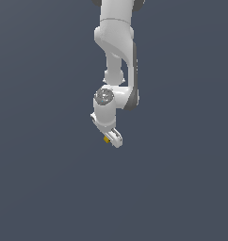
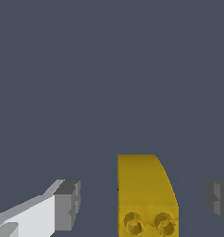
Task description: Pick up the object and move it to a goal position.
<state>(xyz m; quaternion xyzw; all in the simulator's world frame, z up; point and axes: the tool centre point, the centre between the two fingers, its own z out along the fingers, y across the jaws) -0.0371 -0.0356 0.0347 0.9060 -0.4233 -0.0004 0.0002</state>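
The object (image 2: 146, 194) is a small yellow-gold block with a curved top side and two round studs at one end. In the wrist view it lies between my two fingers, with a clear gap on each side, so neither grey pad (image 2: 67, 203) touches it. My gripper (image 2: 144, 201) is open around it. In the exterior view the white gripper (image 1: 113, 136) points down and tilts slightly, and the object (image 1: 106, 139) shows as a tiny yellow speck at the fingertips. No goal marker shows in either view.
A uniform dark blue-grey surface fills both views. The white arm (image 1: 117, 56) comes down from the top centre of the exterior view.
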